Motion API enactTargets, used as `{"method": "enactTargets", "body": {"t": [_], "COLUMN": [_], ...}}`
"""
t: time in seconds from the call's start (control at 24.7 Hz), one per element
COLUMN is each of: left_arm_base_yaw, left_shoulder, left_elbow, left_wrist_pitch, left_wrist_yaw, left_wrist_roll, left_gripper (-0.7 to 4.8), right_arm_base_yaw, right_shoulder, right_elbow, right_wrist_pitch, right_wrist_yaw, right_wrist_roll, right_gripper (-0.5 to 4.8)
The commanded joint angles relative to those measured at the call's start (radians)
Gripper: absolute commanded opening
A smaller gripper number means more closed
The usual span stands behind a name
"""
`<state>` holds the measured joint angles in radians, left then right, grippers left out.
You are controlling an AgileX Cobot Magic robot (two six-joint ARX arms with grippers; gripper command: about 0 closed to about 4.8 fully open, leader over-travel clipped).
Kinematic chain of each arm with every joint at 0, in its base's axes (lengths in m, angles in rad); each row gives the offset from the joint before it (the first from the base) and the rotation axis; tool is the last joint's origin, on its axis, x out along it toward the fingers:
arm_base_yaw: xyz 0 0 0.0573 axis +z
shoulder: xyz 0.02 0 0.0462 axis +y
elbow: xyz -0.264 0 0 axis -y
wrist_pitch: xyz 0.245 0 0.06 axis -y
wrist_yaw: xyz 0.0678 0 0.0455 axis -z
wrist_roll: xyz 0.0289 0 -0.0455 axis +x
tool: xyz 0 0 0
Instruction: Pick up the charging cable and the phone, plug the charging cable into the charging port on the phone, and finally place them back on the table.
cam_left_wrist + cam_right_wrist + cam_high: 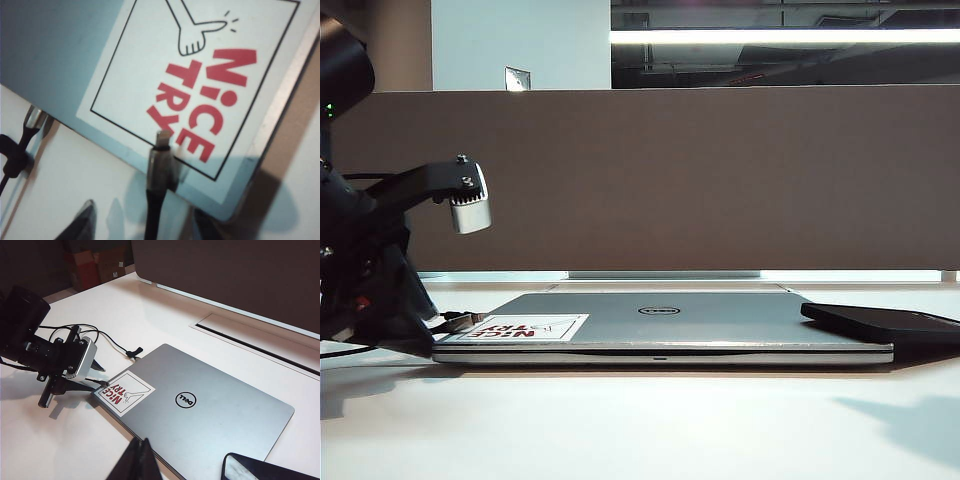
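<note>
**A:** While you were at the laptop (210, 405), where was the charging cable (159, 175)?

**B:** Its tip lay on the sticker (200, 80), between my left gripper's (142, 222) spread fingers. Right gripper (141, 460) hovered pinched closed, holding nothing, near the phone (260, 470) lying on the laptop's corner.

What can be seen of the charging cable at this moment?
The charging cable is a thin black cord ending in a grey metallic sleeve and a small silvery tip. In the left wrist view its tip lies over the edge of the laptop's sticker, near the red lettering, and the cord runs back between the open fingers of the left gripper, which flank it. Contact cannot be told. More of the cord is in view on the table behind the left gripper.
</note>
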<state>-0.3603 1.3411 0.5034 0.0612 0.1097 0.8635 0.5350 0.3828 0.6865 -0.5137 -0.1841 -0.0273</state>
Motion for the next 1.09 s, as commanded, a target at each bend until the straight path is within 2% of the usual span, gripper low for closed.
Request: {"method": "enactTargets", "body": {"t": [0.04, 0.36, 0.49, 0.81, 0.93, 1.05, 1.09], "left_arm_base_yaw": [-0.001, -0.002, -0.002, -0.002, -0.003, -0.003, -0.003], "left_shoulder": [0.015, 0.029, 0.029, 0.029, 0.029, 0.035, 0.042], "left_elbow": [0.002, 0.002, 0.002, 0.002, 0.002, 0.002, 0.002], "left_wrist_pitch": [0.008, 0.053, 0.053, 0.052, 0.052, 0.05, 0.047], "left_wrist_yaw": [0.007, 0.007, 0.007, 0.007, 0.007, 0.007, 0.007], "left_wrist_roll": [0.0, -0.003, -0.008, -0.008, -0.032, -0.045, -0.053], "left_gripper": [2.37, 2.35, 1.77, 1.71, 1.22, 1.08, 0.43], "right_arm_base_yaw": [0.001, 0.001, 0.001, 0.001, 0.001, 0.0, 0.0], "right_shoulder": [-0.002, -0.002, -0.002, -0.002, -0.002, -0.002, -0.002], "right_elbow": [0.007, 0.007, 0.007, 0.007, 0.007, 0.007, 0.007], "right_wrist_pitch": [0.028, 0.029, 0.032, 0.054, 0.055, 0.055, 0.055], "right_wrist_yaw": [-0.002, -0.002, -0.002, -0.002, -0.002, -0.002, -0.002], "right_wrist_roll": [-0.004, -0.004, -0.004, -0.004, -0.004, -0.004, -0.004], "right_gripper": [-0.08, -0.08, -0.08, -0.08, -0.08, -0.08, -0.08]}}
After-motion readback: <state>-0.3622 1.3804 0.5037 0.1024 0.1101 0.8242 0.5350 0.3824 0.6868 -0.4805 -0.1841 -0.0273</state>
